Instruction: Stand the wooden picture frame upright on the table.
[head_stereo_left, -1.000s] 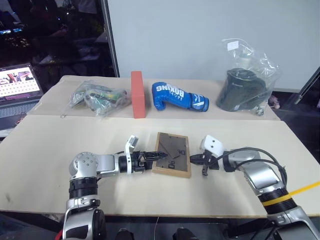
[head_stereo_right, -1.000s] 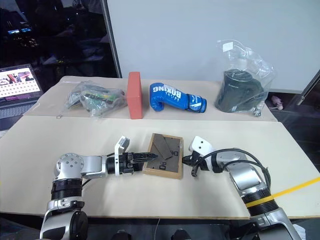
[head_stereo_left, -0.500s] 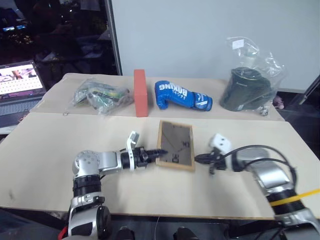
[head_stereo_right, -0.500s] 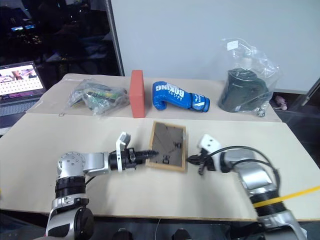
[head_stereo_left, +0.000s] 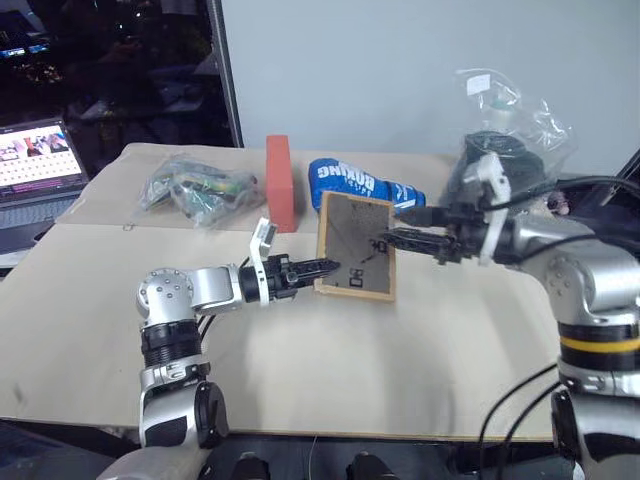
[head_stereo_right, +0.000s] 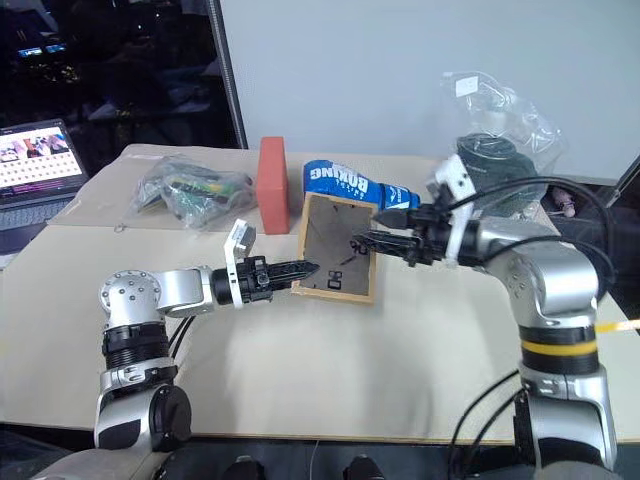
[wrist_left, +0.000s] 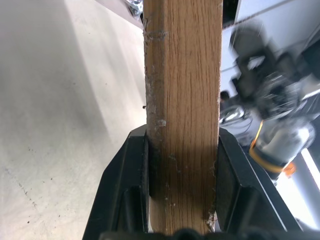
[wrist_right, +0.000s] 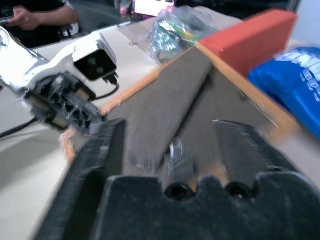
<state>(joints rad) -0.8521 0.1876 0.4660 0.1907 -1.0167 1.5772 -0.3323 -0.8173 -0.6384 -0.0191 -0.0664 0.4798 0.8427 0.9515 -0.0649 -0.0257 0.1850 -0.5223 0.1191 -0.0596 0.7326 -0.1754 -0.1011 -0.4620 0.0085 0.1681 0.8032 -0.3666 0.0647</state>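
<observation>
Raised off the table (head_stereo_left: 300, 360) since a second ago, the frame (head_stereo_left: 357, 248) is now held nearly upright, clamped by the left gripper (head_stereo_left: 325, 266); the right gripper (head_stereo_left: 392, 238) is spread open at its back.

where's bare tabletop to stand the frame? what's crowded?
Free: the near panel of the table, around and in front of the wooden picture frame, which the left gripper holds. Crowded: the far edge, with a bagged item, red-orange block, blue boxing glove and bagged dark object.
</observation>
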